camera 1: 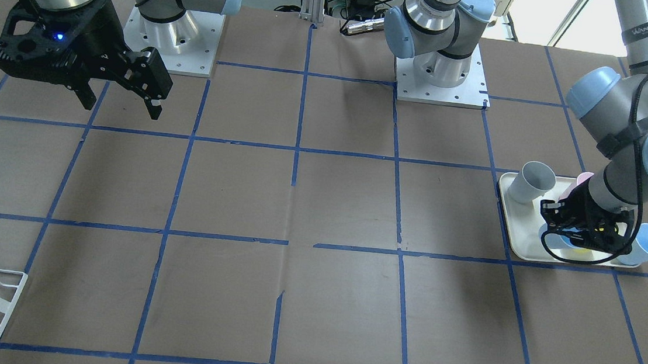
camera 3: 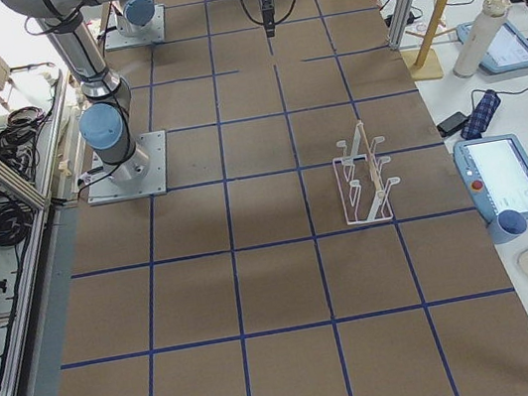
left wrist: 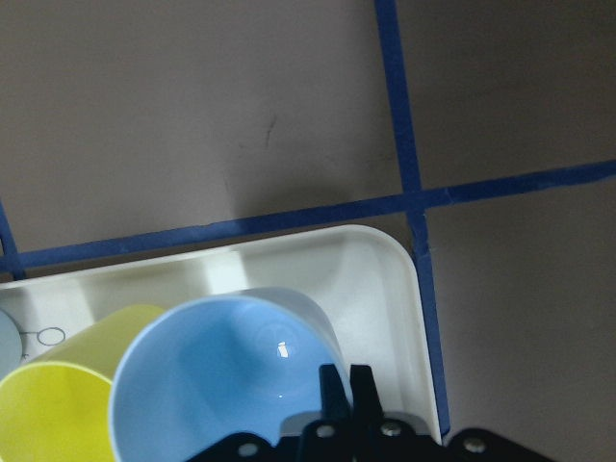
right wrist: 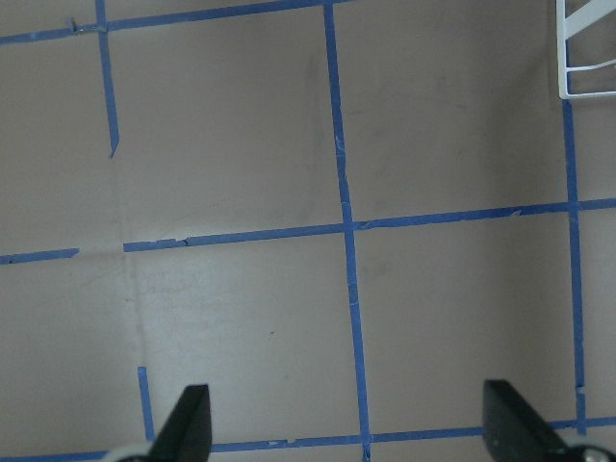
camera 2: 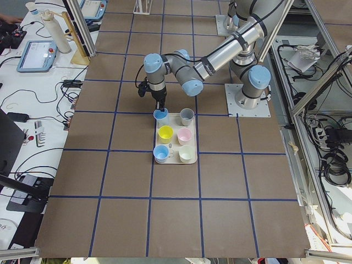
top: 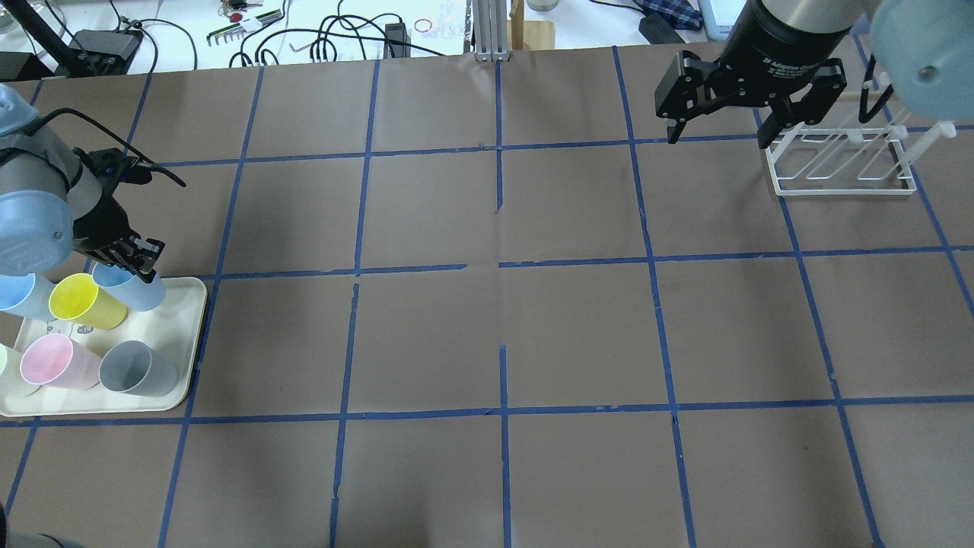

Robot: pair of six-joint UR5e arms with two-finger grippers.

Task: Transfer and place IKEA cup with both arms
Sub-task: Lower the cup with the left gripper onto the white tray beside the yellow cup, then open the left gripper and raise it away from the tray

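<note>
Near the end: left gripper (left wrist: pixel 347 385) apparently pinches the rim of the IKEA cup (left wrist: pixel 221 375), on the tray (top: pixel 194 304) at the counter's left edge; right gripper (top: pixel 719 137) hovers, spread, near the far-right corner; only setting down and releasing the cup remain.

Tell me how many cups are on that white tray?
6. Row farther from robot: blue cup in the left gripper, yellow cup, second blue cup. Nearer row: grey cup, pink cup, cream cup. None seems hidden.
</note>
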